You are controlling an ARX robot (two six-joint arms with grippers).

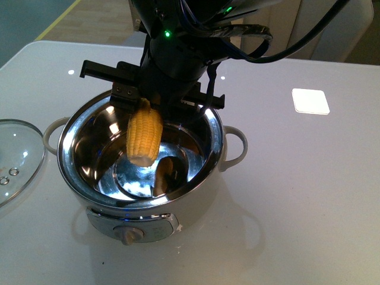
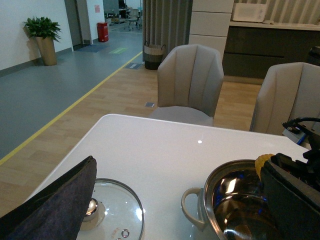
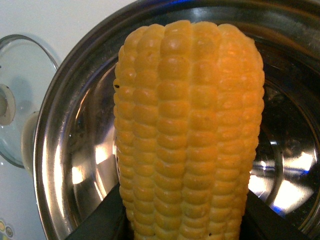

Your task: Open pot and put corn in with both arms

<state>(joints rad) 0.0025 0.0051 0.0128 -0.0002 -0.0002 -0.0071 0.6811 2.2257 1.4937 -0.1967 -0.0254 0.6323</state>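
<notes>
While the right arm's fingers (image 1: 144, 105) clamp the corn (image 1: 144, 139) at its upper end, the cob hangs nearly upright over the open pot (image 1: 196, 205), free tip pointing down into the steel bowl, above the pot floor and not touching it as far as the front view shows. Right wrist view confirms: corn (image 3: 187, 130) fills the frame, black fingers (image 3: 102, 222) pressed on both sides of it at the base, pot interior (image 3: 75, 150) behind.

Pot sits on the white counter (image 1: 309, 178), control knob (image 1: 130, 235) facing the camera, loop handles on both sides. Nothing else visible inside apart from reflections.

Glass lid (image 1: 15, 157) is off, lying flat on the counter beside the pot's handle on the robot's left, close to it, can't tell if touching. Left wrist view shows the same lid (image 2: 112, 212) with its steel knob (image 2: 90, 209), plus the pot rim (image 2: 220, 200).

Left arm: dark finger surfaces (image 2: 55, 205) at the frame edges above the lid with nothing between them; spread apart. Not visible in the front view.

Background: two grey chairs (image 2: 190, 80) past the counter.
</notes>
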